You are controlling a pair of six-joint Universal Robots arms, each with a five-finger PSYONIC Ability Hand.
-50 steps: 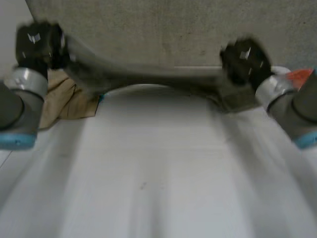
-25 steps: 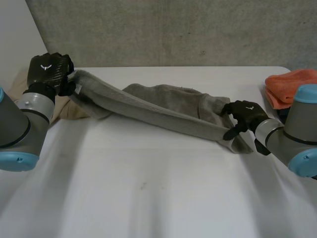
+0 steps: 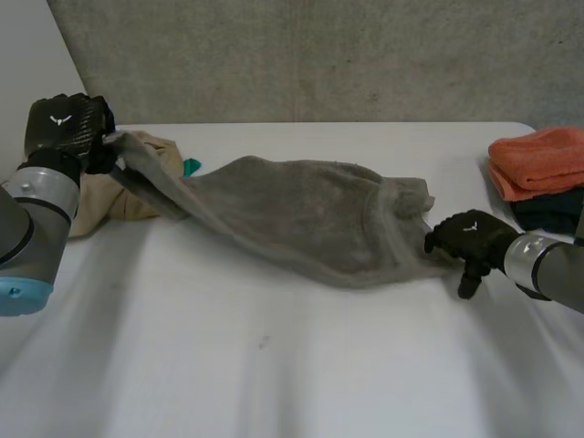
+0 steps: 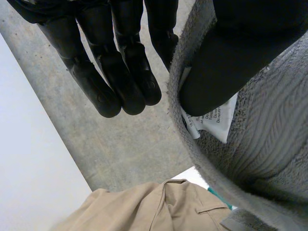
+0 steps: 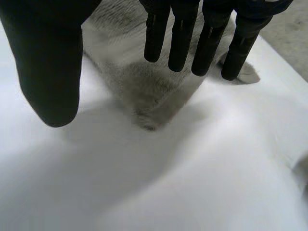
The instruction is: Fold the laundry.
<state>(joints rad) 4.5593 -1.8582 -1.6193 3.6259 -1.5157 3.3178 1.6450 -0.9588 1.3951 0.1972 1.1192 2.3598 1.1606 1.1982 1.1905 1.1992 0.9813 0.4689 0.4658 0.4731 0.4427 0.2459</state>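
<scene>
Towel (image 3: 310, 214) looks soft, floppy, lightish; it sprawls across the table (image 3: 274, 365), one corner held up in the left hand (image 3: 66, 123), thumb clamped by the care label (image 4: 219, 127); right hand (image 3: 470, 239) open, empty, beside the other end; I'd grab corners.

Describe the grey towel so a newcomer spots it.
On the white table, look across the middle. The grey towel stretches, one corner lifted in the left hand. Unlike the folded orange towel and crumpled beige clothes at the sides, it is spread out.

Grey towel (image 3: 301, 219), tan garment (image 3: 96, 205), orange cloth (image 3: 538, 160) over dark cloth (image 3: 547, 212) — white table (image 3: 274, 365).
</scene>
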